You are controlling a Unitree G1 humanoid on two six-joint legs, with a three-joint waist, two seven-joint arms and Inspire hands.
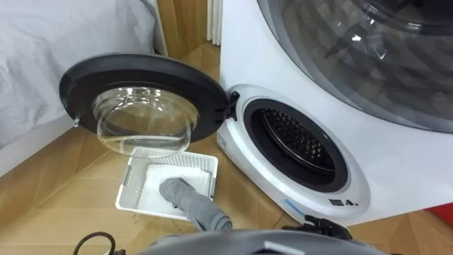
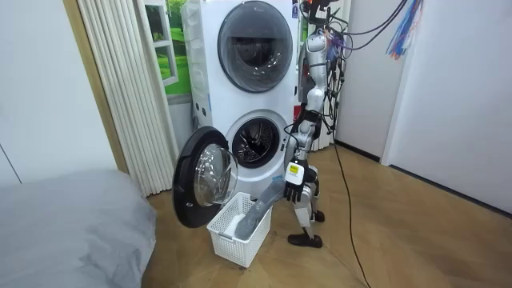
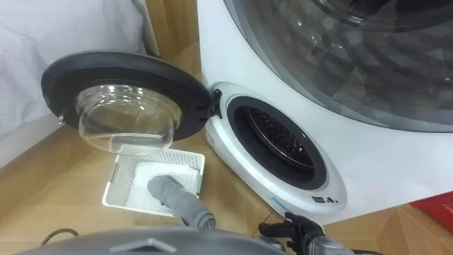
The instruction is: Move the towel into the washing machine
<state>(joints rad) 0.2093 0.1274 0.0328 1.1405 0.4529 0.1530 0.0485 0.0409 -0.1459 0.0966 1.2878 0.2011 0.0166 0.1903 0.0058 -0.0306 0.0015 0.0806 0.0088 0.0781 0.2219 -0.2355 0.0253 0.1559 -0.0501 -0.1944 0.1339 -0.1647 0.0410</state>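
Grey towel: soft, light, likely limp. Lying rolled in the white laundry basket, upper end rising toward the robot hand; grip cannot be told. Suggest grasping mid-roll. Washing machine standing open.

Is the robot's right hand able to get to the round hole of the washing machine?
Probably yes. The door stands wide open to the left, nothing blocks the drum opening, and the right hand shows just below it.

A white perforated basket is set on the wooden floor. A grey-covered bed is seen at the room view's left, a pleated curtain hung behind it.
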